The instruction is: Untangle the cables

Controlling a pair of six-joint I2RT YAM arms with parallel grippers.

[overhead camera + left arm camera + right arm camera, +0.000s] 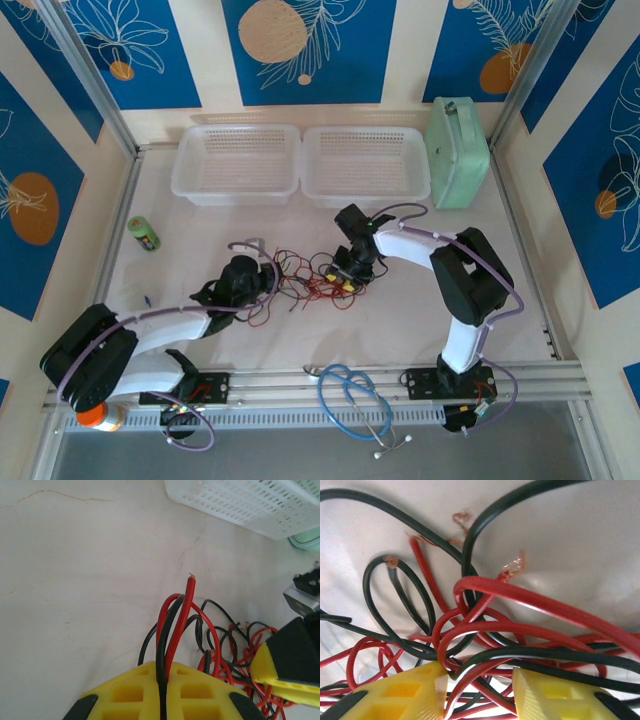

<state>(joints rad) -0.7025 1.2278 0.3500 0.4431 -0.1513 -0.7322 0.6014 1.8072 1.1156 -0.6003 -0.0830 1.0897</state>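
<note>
Currently the left pincer (pixel 266 274) is clenched. Its wrist camera shows the two yellow fingers (pixel 130 695) pressed together on one red and one black strand of the cables (pixel 305 278). Both strands rise out of the seam between the fingertips. The red one runs straight ahead of the pincer and ends in a frayed copper tip, and the black one curves alongside it. The rest of the tangle lies on the desk (pixel 400 330) ahead and to the right of this pincer, in loose red and black loops.

The right pincer (pixel 347 284) is released. From its wrist camera I see the jaws standing apart, with several red and black strands crossing the gap between them. One red loop sits against the inner edge of the finger on the left of that view. Nothing there looks pinched. Ahead of this pincer more loops fan out over the desk, some ending in bare copper.

From the top camera, the bundle lies between the two pincers and reaches both. The denser knot sits under the right pincer, and thinner loops trail toward the left one.

Two white baskets (pixel 300 165) stand beyond the pincers, well apart from the cables. A blue stethoscope (pixel 350 400) lies on the near side of them, between the arm bases.
</note>
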